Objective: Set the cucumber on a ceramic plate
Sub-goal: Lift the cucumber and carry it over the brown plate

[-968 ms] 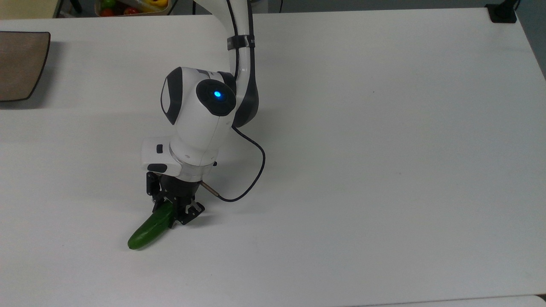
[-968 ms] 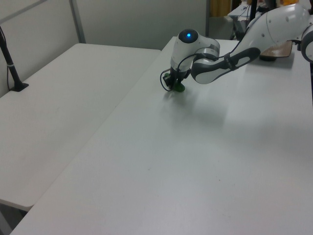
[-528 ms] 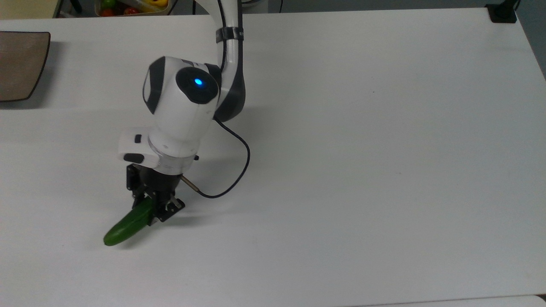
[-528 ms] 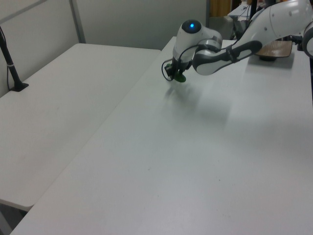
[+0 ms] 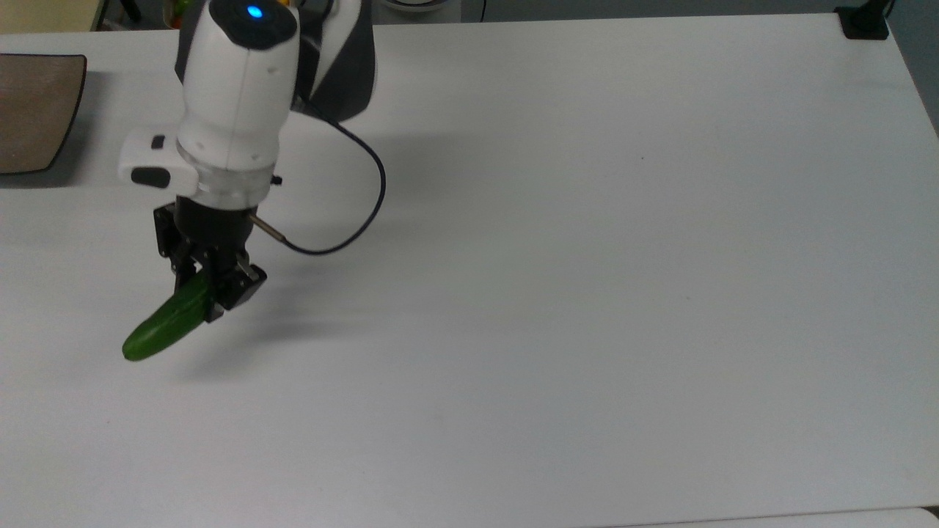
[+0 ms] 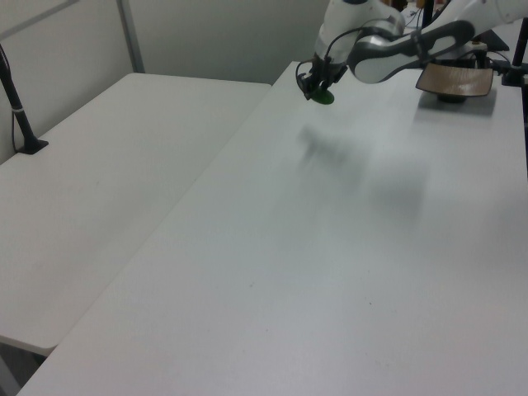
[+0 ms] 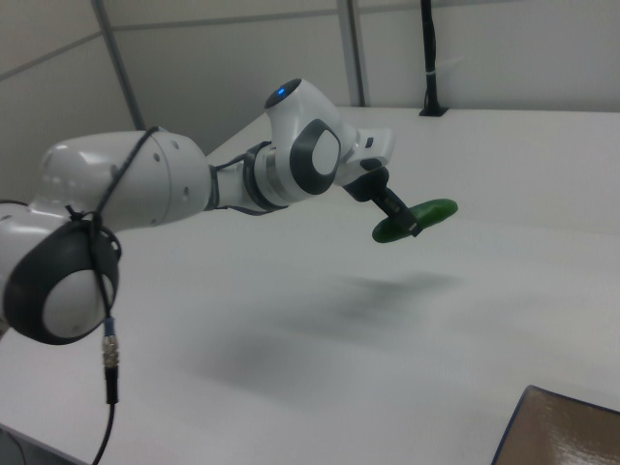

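Observation:
The dark green cucumber [image 5: 158, 330] hangs in the air well above the white table, with my gripper [image 5: 204, 293] shut around its middle. In the right view the cucumber [image 7: 422, 215] slants in my gripper [image 7: 402, 221], and its shadow lies on the table below. In the left view the cucumber [image 6: 321, 96] is a small green end under my gripper [image 6: 316, 88]. The brown ceramic plate [image 5: 33, 110] sits at the top view's far left edge, away from the cucumber. The plate [image 6: 454, 79] is also at the left view's upper right, and its corner [image 7: 567, 430] lies at the right view's bottom right.
The white table [image 5: 587, 257] stretches wide to the top view's right. A second white table [image 6: 99, 181] stands beside it in the left view, with a black post [image 6: 21, 115] on it. A black cable [image 5: 352, 220] loops from my wrist.
My gripper has lifted the cucumber off the table and carried it toward the top view's upper left, closer to the plate. The arm has drawn back with it.

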